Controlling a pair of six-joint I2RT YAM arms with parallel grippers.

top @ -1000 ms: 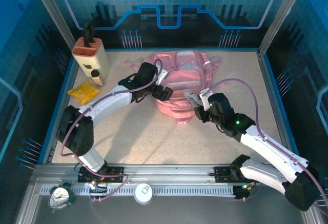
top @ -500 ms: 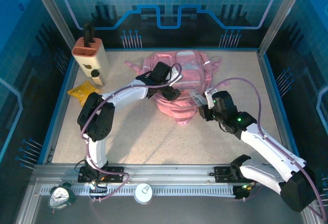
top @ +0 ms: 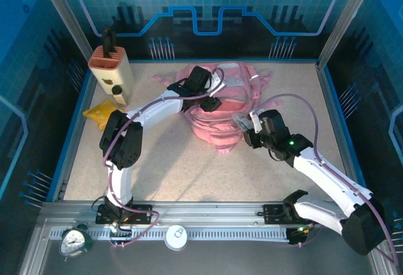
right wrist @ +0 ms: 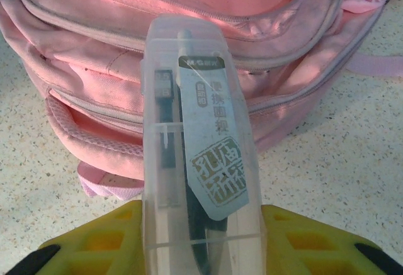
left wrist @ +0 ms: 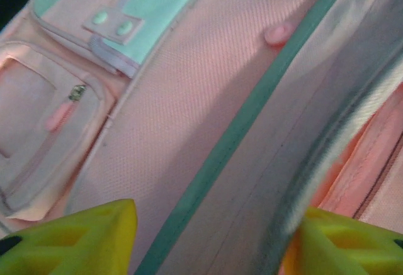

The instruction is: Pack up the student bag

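Pink bag sits at the far middle of the surface. My right fingers hold a clear plastic case, aimed at it; left fingers spread wide over the zip edge. I'd lift that flap properly before sliding the case in.

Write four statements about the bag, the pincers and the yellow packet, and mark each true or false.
1. The right pincer grips a clear plastic case. True.
2. The student bag stands upright. False: it lies on the table.
3. The left pincer hovers over the bag with its jaws apart. True.
4. The yellow packet lies inside the bag. False: it lies on the table, left of the bag, beside the beige holder.
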